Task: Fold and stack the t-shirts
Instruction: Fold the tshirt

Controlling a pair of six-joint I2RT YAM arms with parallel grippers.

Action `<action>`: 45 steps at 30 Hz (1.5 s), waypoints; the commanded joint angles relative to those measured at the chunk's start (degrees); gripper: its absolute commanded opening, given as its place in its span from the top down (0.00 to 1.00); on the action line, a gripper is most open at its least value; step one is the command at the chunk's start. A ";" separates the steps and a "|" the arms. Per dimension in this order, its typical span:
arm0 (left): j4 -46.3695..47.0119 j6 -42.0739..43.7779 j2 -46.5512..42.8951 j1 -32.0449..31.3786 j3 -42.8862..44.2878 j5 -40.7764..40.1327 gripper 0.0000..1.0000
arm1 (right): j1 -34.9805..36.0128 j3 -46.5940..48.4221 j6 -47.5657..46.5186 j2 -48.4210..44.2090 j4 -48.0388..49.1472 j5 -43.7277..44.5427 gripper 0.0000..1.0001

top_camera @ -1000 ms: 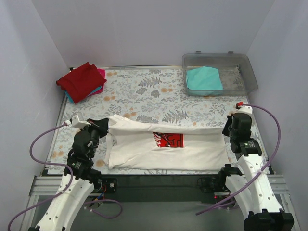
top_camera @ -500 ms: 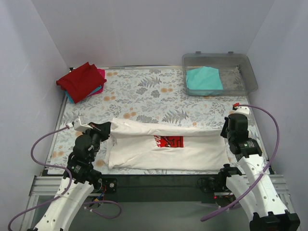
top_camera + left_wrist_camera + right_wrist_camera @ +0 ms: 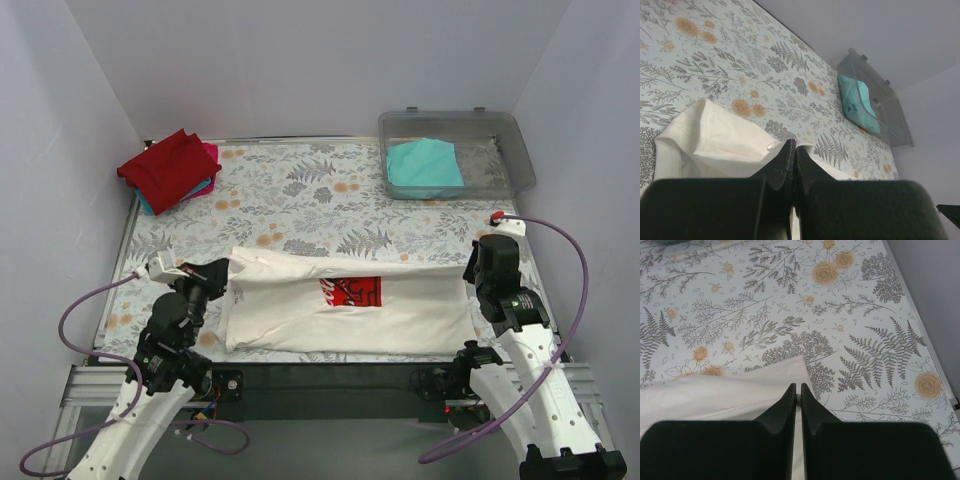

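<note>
- Pinching hard, the left claw [image 3: 794,146] has its jaws closed on the far left edge of the white t-shirt [image 3: 345,305]. The right claw [image 3: 798,387] is closed the same way on the far right corner.
- Between them the cloth lies as a long band across the near part of the table [image 3: 300,190], with the red print [image 3: 350,291] facing up.
- To fold it well, I'd move both claws together at one height with the cloth taut. Then I'd lay the held edge evenly onto the near hem before letting go.
- A pile of folded shirts [image 3: 170,170] waits far left, and a teal shirt [image 3: 424,167] sits in the clear bin [image 3: 515,150] far right.
</note>
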 commanded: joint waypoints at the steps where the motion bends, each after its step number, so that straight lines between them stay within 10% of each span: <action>1: -1.00 -0.18 -0.03 -1.22 0.29 -2.20 1.00 | 0.11 2.23 -0.81 -0.19 0.37 1.51 0.99; 6: -1.35 0.26 -0.56 -2.98 0.63 -3.61 0.95 | 0.19 2.49 -0.99 -0.72 0.55 0.63 0.86; 13: -1.70 -0.44 -0.29 -3.16 2.04 -5.89 0.14 | 0.19 4.86 -2.13 1.30 0.28 0.89 0.55; 33: 25.71 3.42 50.48 -6.50 8.46 9.57 0.14 | 1.24 -2.07 -3.19 20.97 20.85 -19.41 0.52; 45: 32.22 2.98 66.48 -6.50 10.22 10.19 0.08 | 4.67 -1.47 -2.48 41.53 28.58 -20.20 0.53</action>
